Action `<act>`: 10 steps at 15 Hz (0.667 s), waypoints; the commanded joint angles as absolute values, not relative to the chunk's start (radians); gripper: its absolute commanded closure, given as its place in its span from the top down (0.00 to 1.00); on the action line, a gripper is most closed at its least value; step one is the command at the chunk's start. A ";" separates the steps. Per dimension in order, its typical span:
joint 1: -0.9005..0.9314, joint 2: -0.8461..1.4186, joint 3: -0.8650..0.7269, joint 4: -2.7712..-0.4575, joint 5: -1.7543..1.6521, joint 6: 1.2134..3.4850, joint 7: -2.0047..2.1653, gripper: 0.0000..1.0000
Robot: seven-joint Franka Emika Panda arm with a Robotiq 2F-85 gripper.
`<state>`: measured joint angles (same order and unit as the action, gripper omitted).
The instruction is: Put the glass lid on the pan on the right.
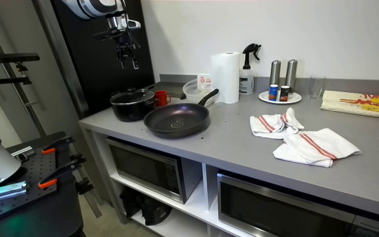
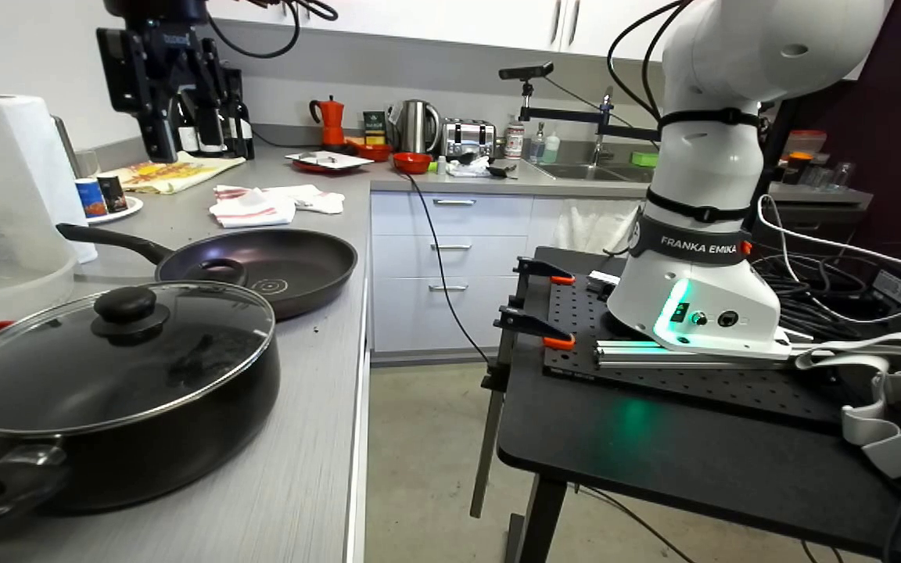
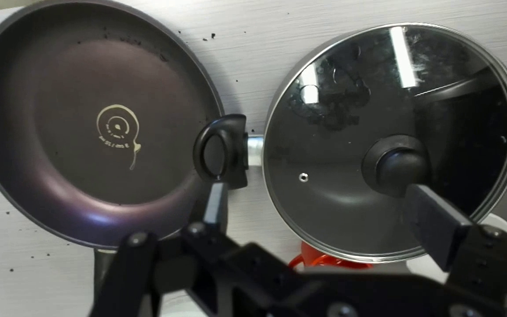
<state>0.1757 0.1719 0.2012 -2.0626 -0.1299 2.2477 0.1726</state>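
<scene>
The glass lid (image 1: 138, 96) lies on the smaller, deeper black pot (image 1: 128, 112). It also shows in an exterior view (image 2: 192, 375) and in the wrist view (image 3: 324, 211), with its dark knob (image 3: 401, 169) near the centre. The wide black pan (image 1: 176, 121) stands beside the pot, uncovered; it also shows in an exterior view (image 2: 302, 266) and in the wrist view (image 3: 117, 88). My gripper (image 1: 129, 64) is open and empty, well above the counter. In the wrist view, its fingers (image 3: 317, 193) span from the pot's side handle to near the knob, without holding either.
A red mug (image 1: 161, 98) stands close behind the pot. A clear plastic bowl (image 1: 192, 92), a paper towel roll (image 1: 225, 79) and a spray bottle (image 1: 246, 80) stand behind the pan. White towels (image 1: 314, 144) lie farther along the counter. A dark fridge panel (image 1: 100, 65) rises beside the counter.
</scene>
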 commanded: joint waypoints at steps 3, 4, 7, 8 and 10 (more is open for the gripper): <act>0.257 0.384 0.206 -1.837 -0.150 2.147 0.119 1.00; 0.270 0.410 0.207 -1.813 -0.151 2.138 0.109 1.00; 0.305 0.469 0.207 -1.765 -0.152 2.122 0.093 1.00; 0.314 0.486 0.207 -1.752 -0.149 2.116 0.086 1.00; 0.328 0.512 0.206 -1.738 -0.147 2.116 0.078 1.00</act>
<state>0.3059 0.4569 0.2077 -1.8069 -0.1374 2.1586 0.1066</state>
